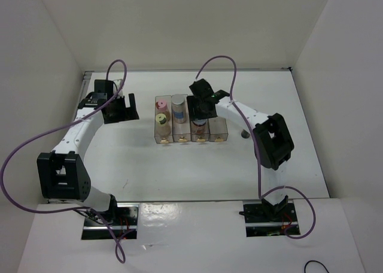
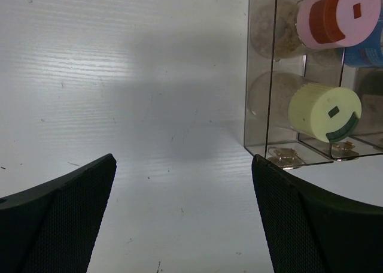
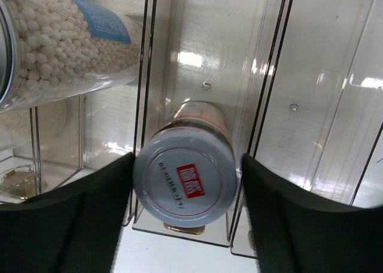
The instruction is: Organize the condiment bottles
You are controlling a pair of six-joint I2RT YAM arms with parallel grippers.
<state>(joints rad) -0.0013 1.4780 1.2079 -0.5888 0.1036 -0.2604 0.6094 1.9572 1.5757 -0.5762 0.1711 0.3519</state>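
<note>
Occlusion, top view: right gripper (image 1: 203, 108) hides the far end of the third of four clear bins (image 1: 218, 130); matte white table (image 1: 179, 171), white walls.

Left wrist: left gripper (image 2: 182, 165) wide open, empty. Pink-capped bottle (image 2: 338, 15) and pale-yellow-capped bottle (image 2: 323, 112) in end bin.

Right wrist: fingers flank short jar (image 3: 185, 180) in third bin, actual grip unclear. Silver-grey-capped bottle (image 3: 60, 45) cropped.

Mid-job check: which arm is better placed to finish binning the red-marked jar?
Right. The right pincer flanks the red-marked jar in the third bin; the left pincer hangs open and empty beside the leftmost bin.
</note>
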